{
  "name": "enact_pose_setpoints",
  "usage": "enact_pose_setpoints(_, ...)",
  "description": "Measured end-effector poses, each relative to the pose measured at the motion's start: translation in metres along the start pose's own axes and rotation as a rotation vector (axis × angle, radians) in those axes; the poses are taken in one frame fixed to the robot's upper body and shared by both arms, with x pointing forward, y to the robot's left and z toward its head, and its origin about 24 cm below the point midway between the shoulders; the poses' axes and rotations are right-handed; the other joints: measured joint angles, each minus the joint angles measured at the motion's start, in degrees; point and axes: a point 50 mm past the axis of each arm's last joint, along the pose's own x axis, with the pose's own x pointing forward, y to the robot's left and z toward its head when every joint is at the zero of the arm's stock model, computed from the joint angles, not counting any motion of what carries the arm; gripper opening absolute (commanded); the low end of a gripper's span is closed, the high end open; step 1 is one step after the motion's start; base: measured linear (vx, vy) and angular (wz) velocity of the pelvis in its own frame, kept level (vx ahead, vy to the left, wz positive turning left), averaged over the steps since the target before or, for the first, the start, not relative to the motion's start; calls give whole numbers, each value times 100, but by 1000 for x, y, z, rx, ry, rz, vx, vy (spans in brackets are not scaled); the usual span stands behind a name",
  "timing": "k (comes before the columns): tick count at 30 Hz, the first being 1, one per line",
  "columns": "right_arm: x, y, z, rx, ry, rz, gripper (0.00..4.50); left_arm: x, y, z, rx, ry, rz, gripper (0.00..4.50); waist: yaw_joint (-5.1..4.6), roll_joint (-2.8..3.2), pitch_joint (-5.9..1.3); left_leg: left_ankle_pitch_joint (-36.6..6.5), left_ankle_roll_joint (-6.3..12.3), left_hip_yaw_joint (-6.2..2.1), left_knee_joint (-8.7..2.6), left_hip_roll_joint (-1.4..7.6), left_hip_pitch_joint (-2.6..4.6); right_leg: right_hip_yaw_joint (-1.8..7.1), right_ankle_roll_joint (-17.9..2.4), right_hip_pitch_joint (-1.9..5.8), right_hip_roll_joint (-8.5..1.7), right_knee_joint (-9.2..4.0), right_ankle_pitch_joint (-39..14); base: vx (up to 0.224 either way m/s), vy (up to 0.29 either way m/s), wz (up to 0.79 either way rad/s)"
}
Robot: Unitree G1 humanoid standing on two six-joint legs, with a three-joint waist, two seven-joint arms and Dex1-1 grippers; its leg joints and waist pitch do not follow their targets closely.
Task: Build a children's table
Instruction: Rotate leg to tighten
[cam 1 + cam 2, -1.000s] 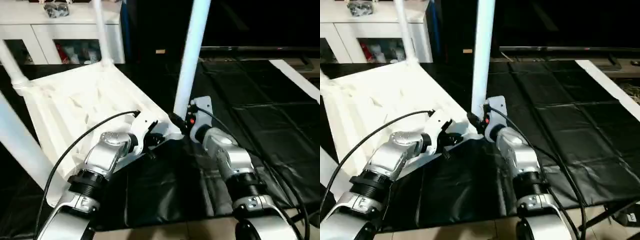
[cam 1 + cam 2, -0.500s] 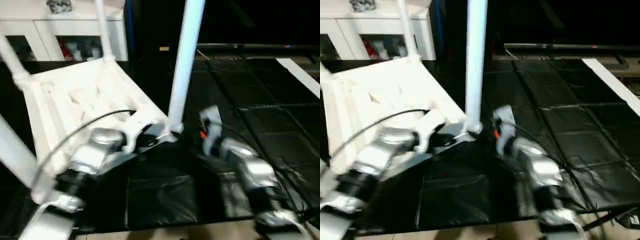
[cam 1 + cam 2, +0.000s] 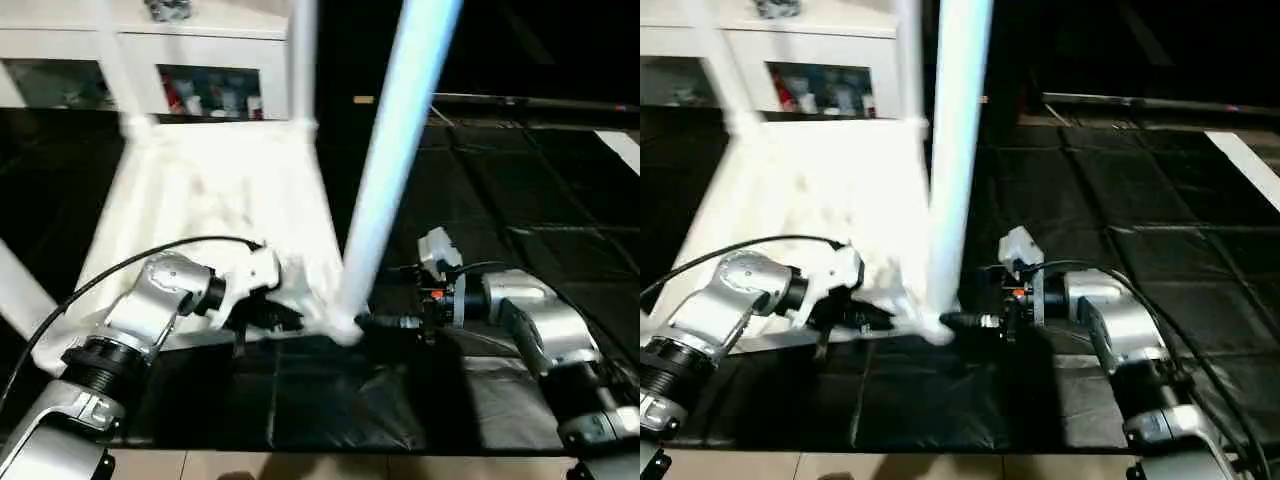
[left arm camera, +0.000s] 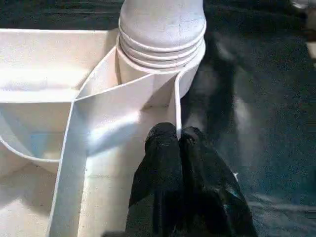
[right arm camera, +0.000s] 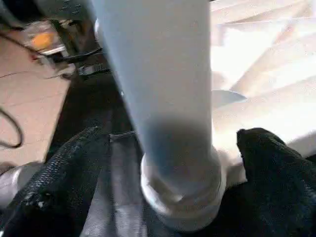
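Upturned ribbed white plastic children's table (image 3: 220, 190) on black sheeting; left hand (image 4: 178, 143) pressed together on a thin rib, right hand (image 5: 173, 158) spread around the smooth tubular leg (image 3: 395, 150).

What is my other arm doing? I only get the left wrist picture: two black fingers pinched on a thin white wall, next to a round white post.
Observer: Your right gripper has its fingers spread wide. There is one on each side of the bottom of the near leg. That leg is your round post.
Child: Are there more legs on the table?
Observer: Yes. The table top lies upside down on the black mat. A far left leg and a far right leg stand up from its back corners, in front of a white cabinet.
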Motion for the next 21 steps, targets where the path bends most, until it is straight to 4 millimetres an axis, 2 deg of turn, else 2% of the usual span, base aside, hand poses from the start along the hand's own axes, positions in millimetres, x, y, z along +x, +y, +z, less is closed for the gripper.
enact_pose_setpoints(7,9,1,0,6,20,104,363,3,-3,1,55,9,-68,0,34,-2,-1,6,8,1,9,0,-5,6,1,7,-2,10,0,0,0,0)
enact_pose_setpoints(9,10,1,0,8,24,127,329,3,-2,2,71,17,-74,0,45,-3,-1,6,8,1,9,0,-6,6,1,9,-2,10,-1,0,0,0)
enact_pose_setpoints(12,11,3,-3,4,47,161,306,4,-1,4,84,23,-82,0,70,-5,-2,7,8,1,10,0,-6,6,1,8,-2,13,-1,0,0,0)
enact_pose_setpoints(21,11,0,-1,-35,59,164,238,5,0,3,108,23,-84,0,110,-8,-4,7,8,1,13,1,-5,6,3,10,-2,16,-2,0,0,0)
